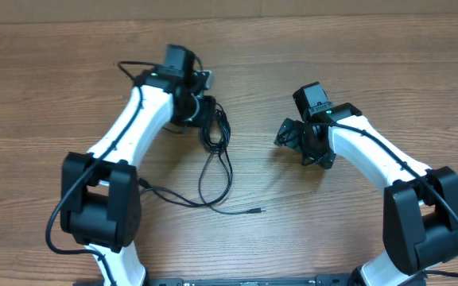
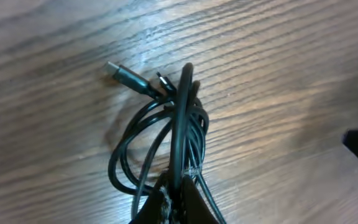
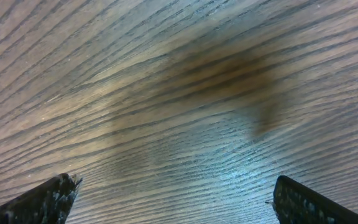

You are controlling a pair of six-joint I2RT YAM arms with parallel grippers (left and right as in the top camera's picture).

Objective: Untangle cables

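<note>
The cables (image 1: 214,133) are thin black cords bunched just right of my left gripper (image 1: 203,107). One long loop (image 1: 215,179) trails toward the front and ends in a small plug (image 1: 256,210). In the left wrist view the cables (image 2: 138,140) form overlapping loops, with a metal-tipped plug (image 2: 120,74) pointing up-left. My left gripper (image 2: 180,185) is shut on one strand of the bundle, which runs straight up between its jaws. My right gripper (image 1: 302,145) sits to the right of the cables, apart from them. In its own view the right gripper (image 3: 176,200) is open over bare wood.
The bundle's own cable (image 1: 165,193) runs from beside the left arm's elbow toward the cable loop. The wooden table (image 1: 46,95) stretches around both arms. The two arm bases (image 1: 102,206) (image 1: 424,214) stand at the front edge.
</note>
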